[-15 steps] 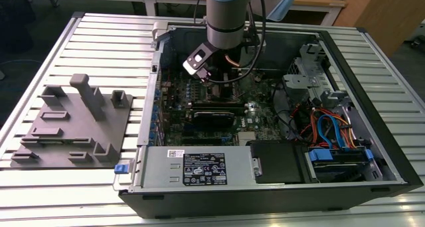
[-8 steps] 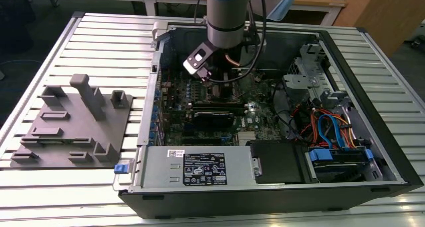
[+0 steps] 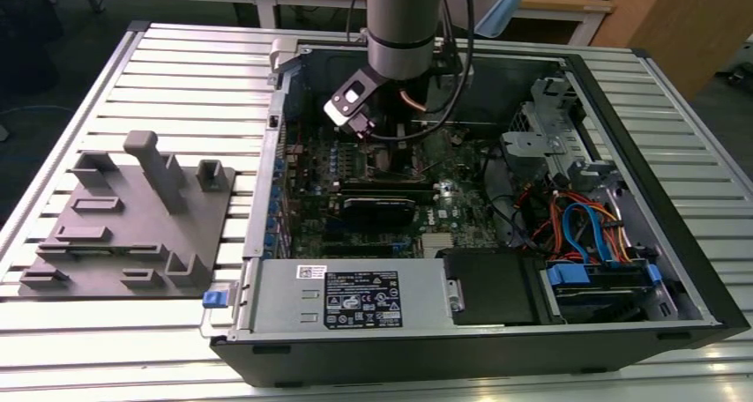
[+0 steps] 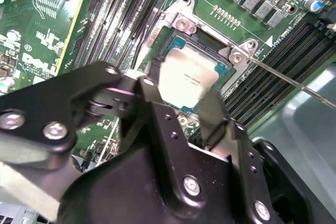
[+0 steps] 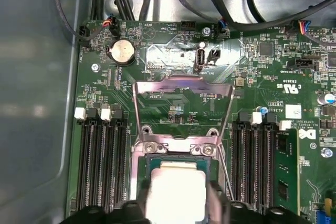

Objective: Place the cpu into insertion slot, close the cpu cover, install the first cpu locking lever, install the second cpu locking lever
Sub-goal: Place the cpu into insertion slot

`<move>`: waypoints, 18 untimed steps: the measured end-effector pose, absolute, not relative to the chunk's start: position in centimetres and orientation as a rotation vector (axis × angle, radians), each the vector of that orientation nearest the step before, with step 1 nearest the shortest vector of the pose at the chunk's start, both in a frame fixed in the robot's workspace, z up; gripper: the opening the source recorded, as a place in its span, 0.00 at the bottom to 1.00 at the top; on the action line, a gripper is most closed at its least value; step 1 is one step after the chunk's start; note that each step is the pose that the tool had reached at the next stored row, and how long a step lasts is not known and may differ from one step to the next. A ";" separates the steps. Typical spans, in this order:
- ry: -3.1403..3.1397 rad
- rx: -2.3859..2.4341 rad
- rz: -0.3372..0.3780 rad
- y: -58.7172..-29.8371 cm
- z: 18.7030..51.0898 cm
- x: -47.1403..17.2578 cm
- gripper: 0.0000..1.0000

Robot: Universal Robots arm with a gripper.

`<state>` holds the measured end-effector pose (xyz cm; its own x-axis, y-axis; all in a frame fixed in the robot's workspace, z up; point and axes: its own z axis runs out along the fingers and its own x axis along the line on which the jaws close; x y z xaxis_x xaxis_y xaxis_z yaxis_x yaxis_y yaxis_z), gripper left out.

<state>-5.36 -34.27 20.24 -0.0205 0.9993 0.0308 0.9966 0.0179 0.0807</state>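
- silver-grey cpu (image 4: 189, 77) lies flat between the two fingers of the claw (image 4: 181, 92), which stand open around it in both wrist views.
- it sits straight over the slot (image 4: 207, 39), square with the frame; i cannot tell whether it is fully seated.
- the cover (image 5: 184, 83) stands swung open just beyond the slot, on the side away from the claw, not yet closed.

Arm (image 3: 406, 23) inside open computer case (image 3: 471, 353)
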 end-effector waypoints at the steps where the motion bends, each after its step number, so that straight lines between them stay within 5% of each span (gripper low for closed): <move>1: 2.217 2.174 0.123 -34.3 20.3 -5.4 0.53; 12: 2.217 2.175 0.121 -34.3 20.5 -5.4 0.11; 18: 2.217 2.175 0.121 -34.3 20.5 -5.4 0.11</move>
